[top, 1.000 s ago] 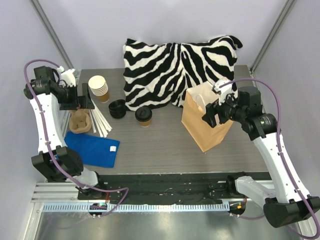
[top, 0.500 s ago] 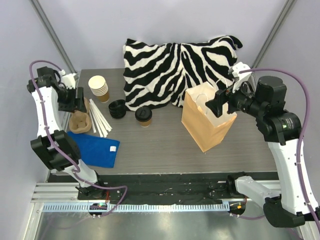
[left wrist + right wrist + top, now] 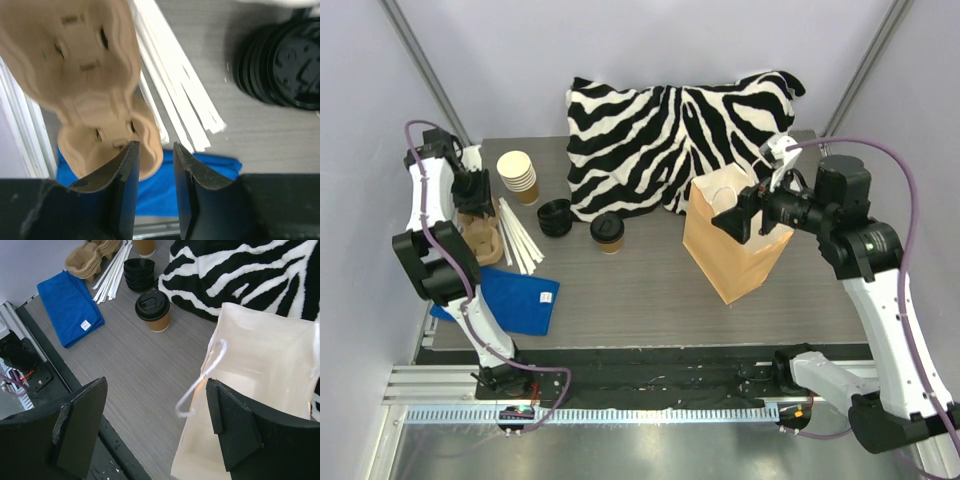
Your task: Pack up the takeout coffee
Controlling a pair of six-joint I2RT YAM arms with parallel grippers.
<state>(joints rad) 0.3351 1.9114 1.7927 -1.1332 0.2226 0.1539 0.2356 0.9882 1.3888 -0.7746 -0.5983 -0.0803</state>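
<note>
Top external: brown paper cup with black plastic lid (image 3: 607,232), upright on grey surface (image 3: 650,290) between claws; right claw (image 3: 156,385) wide, empty; left claw (image 3: 155,146) narrow, empty.

The takeout coffee (image 3: 607,231) I am to pack is a small brown paper cup capped with a round black plastic lid. It stands upright on the grey wood-grain table (image 3: 650,290). The lid is seated all round and sits wider than the cup, whose wall tapers down to a narrower base. It is in the far half of the table, a little left of midway between the left and right edges, well apart from the near edge and every corner. From my right wrist, the takeout coffee (image 3: 153,307) shows a raised lid rim, a moulded tab on top and plain brown wall beneath.
</note>
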